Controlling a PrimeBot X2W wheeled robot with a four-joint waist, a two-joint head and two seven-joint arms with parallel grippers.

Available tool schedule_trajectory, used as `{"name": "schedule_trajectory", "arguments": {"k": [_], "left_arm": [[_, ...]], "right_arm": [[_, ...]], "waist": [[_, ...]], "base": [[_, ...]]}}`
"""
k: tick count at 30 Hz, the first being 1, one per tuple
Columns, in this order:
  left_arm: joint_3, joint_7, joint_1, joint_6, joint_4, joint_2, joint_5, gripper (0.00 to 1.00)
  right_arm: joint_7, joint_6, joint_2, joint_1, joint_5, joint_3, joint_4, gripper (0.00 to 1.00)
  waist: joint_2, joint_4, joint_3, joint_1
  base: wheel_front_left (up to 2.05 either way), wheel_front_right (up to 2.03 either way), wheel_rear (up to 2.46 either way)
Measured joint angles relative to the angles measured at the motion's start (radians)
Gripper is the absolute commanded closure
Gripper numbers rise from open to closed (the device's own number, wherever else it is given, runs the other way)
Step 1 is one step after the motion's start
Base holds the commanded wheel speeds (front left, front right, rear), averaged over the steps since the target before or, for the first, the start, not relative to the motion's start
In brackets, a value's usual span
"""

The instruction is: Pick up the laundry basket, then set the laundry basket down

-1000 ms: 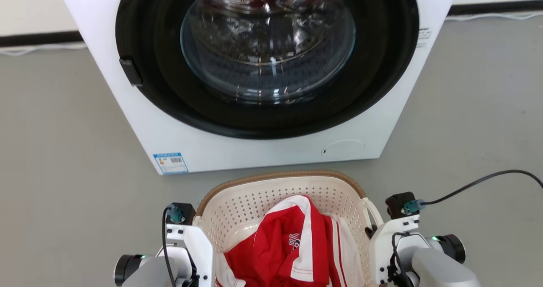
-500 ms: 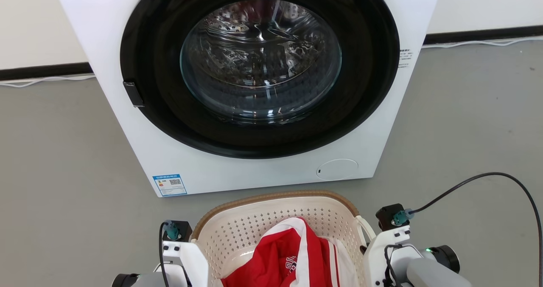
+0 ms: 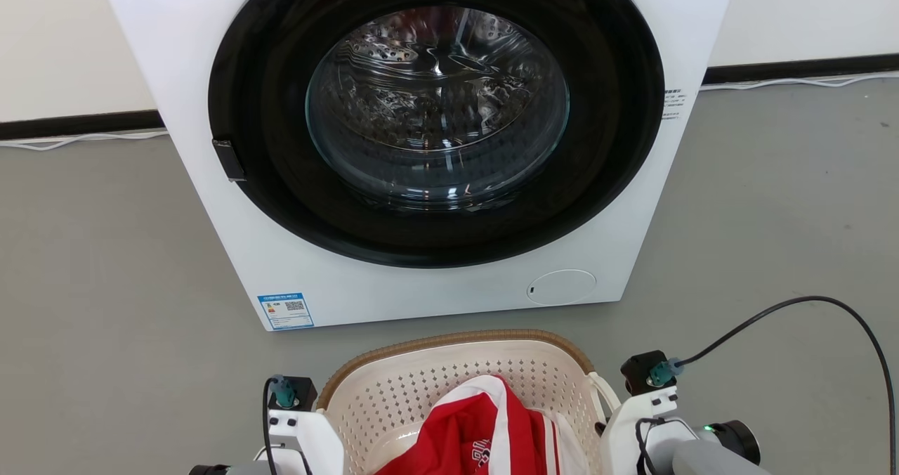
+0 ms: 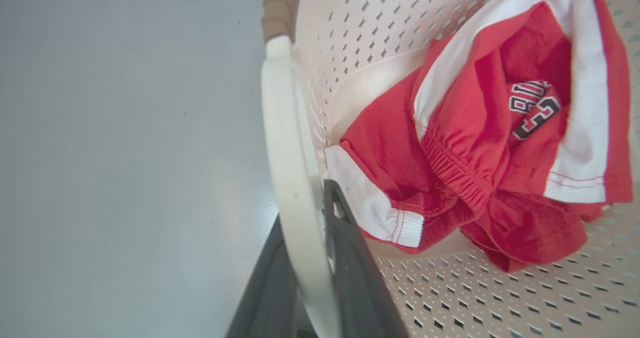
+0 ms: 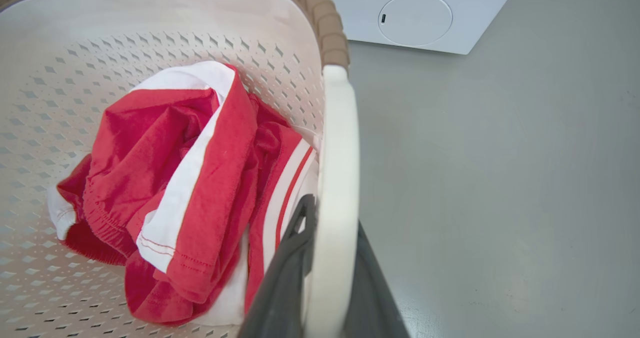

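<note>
Holds the laundry basket (image 3: 449,336) by both ends.

Clamps the left loop handle (image 4: 282,128) with the left gripper (image 4: 302,205): one dark finger outside the white bar, the other inside against the perforated wall, both narrowed onto the bar. Mirrors this on the other side with the right gripper (image 5: 332,218), pinched onto the right loop handle (image 5: 340,128). No gap visible at either bar.

Position: low centre in the head view, between the two wrists, near the front of the white washer (image 3: 435,292) but apart from it, with a strip of grey floor (image 3: 105,285) between. Contact of base with floor: cannot tell, underside hidden.

Load: crumpled red-and-white garment (image 4: 475,143), loose on the bottom.

Key relation for the set-down: lies with its handle-to-handle axis across the body, left to right, each handle directly in its own claw, neither arm nearer.

Judged: calls for lowering both arms together and level, straight down, keeping the rim flat. Spreading the fingers only after touchdown. Risk if uneven: tilting, and sliding of the garment toward the low end.
</note>
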State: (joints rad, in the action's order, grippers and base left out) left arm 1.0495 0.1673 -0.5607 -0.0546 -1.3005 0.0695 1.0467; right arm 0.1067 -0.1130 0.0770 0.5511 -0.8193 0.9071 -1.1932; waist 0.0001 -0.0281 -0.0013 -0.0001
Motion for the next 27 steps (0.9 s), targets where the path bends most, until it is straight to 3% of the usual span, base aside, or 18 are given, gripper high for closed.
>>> {"name": "schedule_trajectory", "arguments": {"k": [27], "left_arm": [[0.008, 0.006, 0.000, 0.000, 0.000, 0.002, 0.009, 1.00]], "right_arm": [[-0.006, 0.000, 0.000, 0.004, -0.089, 0.075, -0.010, 1.00]], "waist": [[0.0000, 0.004, 0.002, 0.0000]], "base": [[0.00, 0.00, 0.00]]}}
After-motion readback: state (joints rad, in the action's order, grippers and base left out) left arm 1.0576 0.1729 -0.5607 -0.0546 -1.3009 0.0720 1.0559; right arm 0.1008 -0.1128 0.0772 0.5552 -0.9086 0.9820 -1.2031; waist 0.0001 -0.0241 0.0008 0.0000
